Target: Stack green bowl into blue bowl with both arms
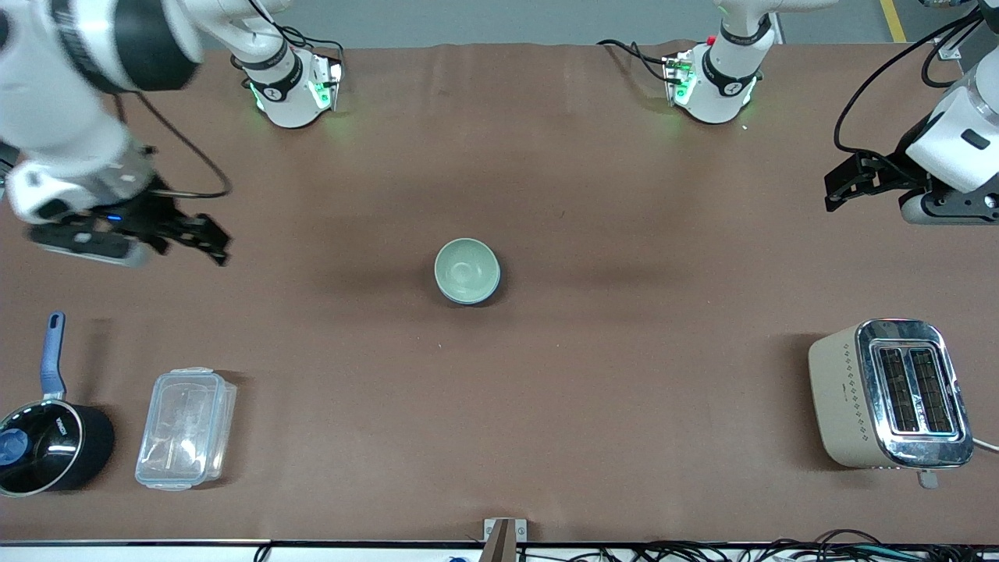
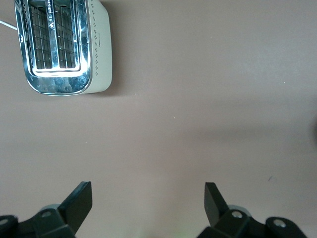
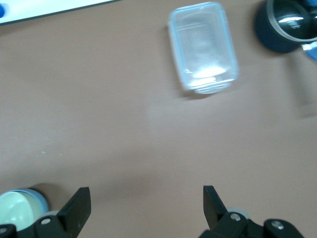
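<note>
green bowl [image 1: 467, 269] nested in blue bowl [image 1: 488, 290] mid-table; left tool [image 1: 847, 184] and right tool [image 1: 204, 238] spread, at table ends.

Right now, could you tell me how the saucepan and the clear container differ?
The saucepan is round, black and glass-lidded, with a blue handle; the clear container is rectangular, see-through and lidded. The saucepan sits nearer the table's end. Both rest at the right arm's end, near the front camera.

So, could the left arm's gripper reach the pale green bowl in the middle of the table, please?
Probably yes: the left gripper is open over bare brown table, nothing stands between it and the green bowl, already nested in the blue bowl.
</note>
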Controlling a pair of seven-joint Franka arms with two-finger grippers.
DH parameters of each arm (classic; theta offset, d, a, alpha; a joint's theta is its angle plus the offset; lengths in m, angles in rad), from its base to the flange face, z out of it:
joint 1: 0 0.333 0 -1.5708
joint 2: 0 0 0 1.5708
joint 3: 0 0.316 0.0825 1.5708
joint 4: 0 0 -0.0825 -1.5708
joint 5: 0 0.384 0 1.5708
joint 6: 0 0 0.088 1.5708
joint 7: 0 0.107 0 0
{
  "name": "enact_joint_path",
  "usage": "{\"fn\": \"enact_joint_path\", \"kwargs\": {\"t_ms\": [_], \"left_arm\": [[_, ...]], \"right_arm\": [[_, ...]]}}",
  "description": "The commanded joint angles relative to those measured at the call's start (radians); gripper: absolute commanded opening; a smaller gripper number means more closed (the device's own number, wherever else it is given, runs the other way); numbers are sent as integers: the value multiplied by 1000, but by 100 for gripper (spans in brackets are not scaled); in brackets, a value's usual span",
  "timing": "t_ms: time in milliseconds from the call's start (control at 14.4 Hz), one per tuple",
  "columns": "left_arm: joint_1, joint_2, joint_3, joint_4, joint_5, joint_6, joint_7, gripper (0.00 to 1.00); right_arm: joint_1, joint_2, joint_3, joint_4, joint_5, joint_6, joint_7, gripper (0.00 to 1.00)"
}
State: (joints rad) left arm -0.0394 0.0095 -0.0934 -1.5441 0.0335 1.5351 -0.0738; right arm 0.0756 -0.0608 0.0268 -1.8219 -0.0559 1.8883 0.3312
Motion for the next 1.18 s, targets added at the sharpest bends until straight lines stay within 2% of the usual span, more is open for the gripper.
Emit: {"fn": "enact_joint_path", "kwargs": {"t_ms": [0,208,415,762,969,1108], "left_arm": [[-1,-13,8,-4,-33,19,16,100],[-10,-13,6,2,-24,22,17,100],[-8,-11,6,15,-24,20,17,100],[-1,-11,8,33,-23,16,22,100],[-2,-11,8,33,-20,10,22,100],[-2,-13,6,33,-20,8,22,100]], "right_arm": [[-25,7,-55,165,39,-212,-95,100],[-20,10,-140,265,77,-330,-232,100],[-14,74,-146,390,68,-394,-279,100],[-5,81,-146,388,62,-400,-276,100],[-4,69,-145,320,62,-365,-276,100],[-4,65,-145,314,62,-365,-277,100]]}}
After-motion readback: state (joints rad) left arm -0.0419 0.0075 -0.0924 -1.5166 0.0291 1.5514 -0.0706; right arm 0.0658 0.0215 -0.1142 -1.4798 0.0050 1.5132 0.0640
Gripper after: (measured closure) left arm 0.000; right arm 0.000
